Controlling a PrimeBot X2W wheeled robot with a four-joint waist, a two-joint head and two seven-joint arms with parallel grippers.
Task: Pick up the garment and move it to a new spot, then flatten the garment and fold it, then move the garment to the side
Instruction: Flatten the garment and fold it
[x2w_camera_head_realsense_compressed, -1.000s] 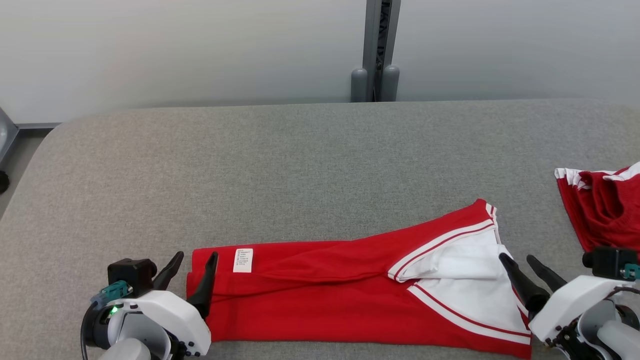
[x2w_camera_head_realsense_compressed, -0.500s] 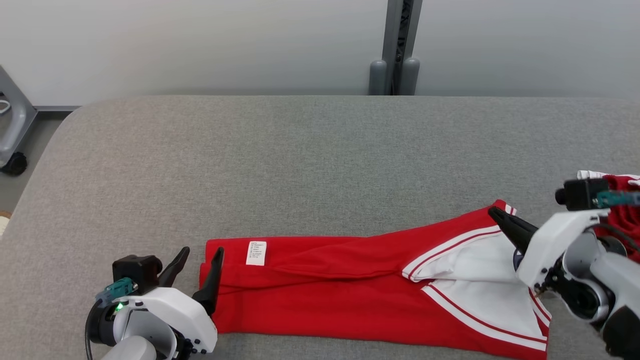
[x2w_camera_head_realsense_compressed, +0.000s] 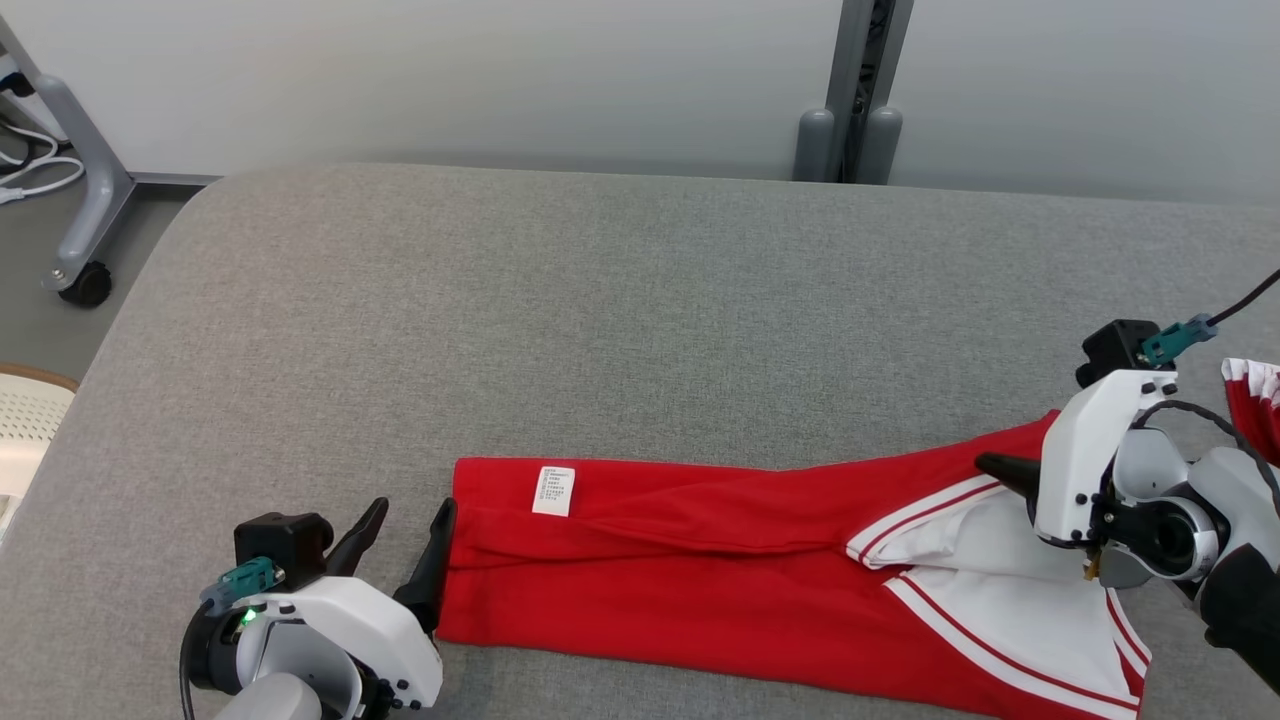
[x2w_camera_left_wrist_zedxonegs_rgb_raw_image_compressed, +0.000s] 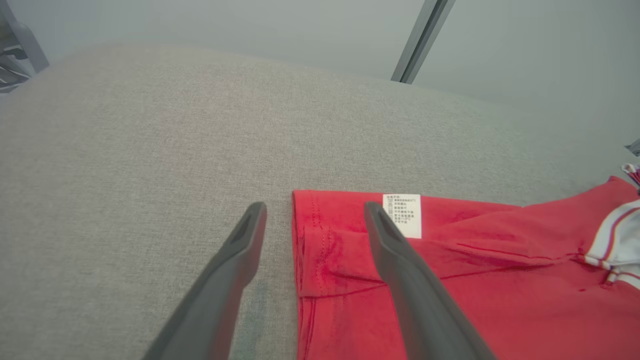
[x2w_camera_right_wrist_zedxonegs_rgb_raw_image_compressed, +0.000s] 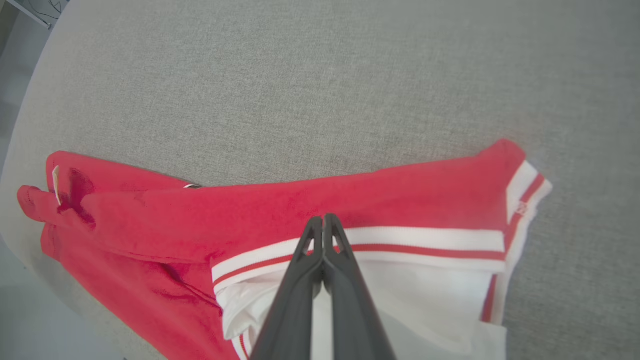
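Note:
The garment, red with white striped panels and a small white label, lies folded lengthwise near the front edge of the grey table. My left gripper is open at its left end. In the left wrist view the garment's hem edge sits between the spread fingers of that gripper, one finger over the cloth. My right gripper is shut, tips pointing left over the white-striped right end. In the right wrist view its tips hover at the garment's stripe with no cloth between them.
Another red and white garment lies at the table's right edge. A wheeled frame leg and a white basket stand on the floor to the left. A grey post rises behind the table.
The head camera has swung left, shifting the scene right. My right gripper has shut, turning sideways over the garment's right end. The left gripper has kept its place and stays open.

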